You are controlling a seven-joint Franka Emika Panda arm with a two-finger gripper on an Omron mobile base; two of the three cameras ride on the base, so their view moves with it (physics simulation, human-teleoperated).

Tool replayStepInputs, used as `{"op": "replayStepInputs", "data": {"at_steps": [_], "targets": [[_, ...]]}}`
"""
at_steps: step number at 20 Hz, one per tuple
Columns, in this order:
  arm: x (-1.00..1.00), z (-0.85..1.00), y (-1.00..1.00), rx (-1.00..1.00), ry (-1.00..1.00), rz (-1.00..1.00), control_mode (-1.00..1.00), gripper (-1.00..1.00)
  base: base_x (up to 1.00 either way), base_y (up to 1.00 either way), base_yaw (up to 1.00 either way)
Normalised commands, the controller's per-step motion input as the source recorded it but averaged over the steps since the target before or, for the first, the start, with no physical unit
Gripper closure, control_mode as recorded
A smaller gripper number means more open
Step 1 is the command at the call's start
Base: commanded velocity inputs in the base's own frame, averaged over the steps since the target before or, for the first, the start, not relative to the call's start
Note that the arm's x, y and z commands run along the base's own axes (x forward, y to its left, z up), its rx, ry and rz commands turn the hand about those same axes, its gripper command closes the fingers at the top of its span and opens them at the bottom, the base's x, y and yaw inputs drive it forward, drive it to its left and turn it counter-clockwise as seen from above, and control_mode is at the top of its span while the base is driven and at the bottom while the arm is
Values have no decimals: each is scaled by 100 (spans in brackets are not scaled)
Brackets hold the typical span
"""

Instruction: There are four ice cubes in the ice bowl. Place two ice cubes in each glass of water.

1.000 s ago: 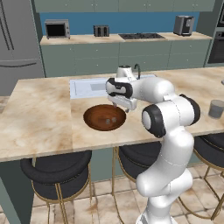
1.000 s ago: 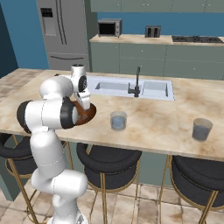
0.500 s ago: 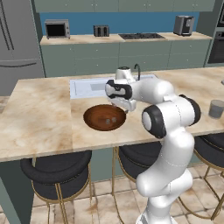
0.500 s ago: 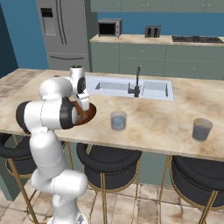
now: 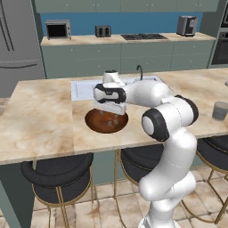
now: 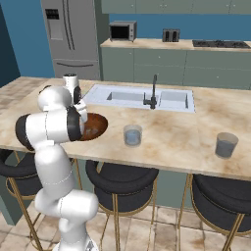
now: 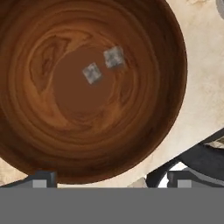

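Note:
The reddish-brown ice bowl point(image 5: 92, 122) sits on the island counter in front of the sink. My gripper point(image 5: 109, 115) hangs straight above it, pointing down, jaws open and holding nothing. In the hand view the ice bowl point(image 7: 39, 113) lies right below my gripper point(image 7: 109, 180), with two ice cubes point(image 7: 92, 73) point(image 7: 114, 57) apart on its dark floor, beyond the fingertips point(image 7: 41, 179). From the right, my arm covers part of the ice bowl point(image 6: 98, 125). One glass of water point(image 6: 132, 135) stands just right of it, the other glass of water point(image 6: 226, 144) far to the right point(image 5: 219, 110).
A sink point(image 6: 147, 97) with a dark tap point(image 6: 153, 92) lies behind the bowl. Black stools point(image 5: 58, 171) stand under the counter's near edge. A back counter holds a microwave point(image 5: 58, 29) and a toaster point(image 5: 103, 31).
My hand has drifted a little to the left and slightly lower over the bowl. The jaws have stayed open, and the bowl and glasses have not moved.

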Motion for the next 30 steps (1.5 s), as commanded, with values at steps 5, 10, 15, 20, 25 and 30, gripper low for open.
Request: {"op": "replayStepInputs", "data": {"at_steps": [5,10,15,20,25,30], "targets": [[-31,-1,25,-6,9,56,-100,-100,0,0,0],[-11,0,36,-21,0,58,-100,-100,0,0,0],[-23,-23,20,-12,-10,41,-100,-100,0,0,0],[-2,-42,5,5,-28,15,-100,-100,0,0,0],[0,-29,1,11,-30,10,-100,-100,0,0,0],[5,-1,18,1,-13,0,-100,-100,0,0,0]]}}
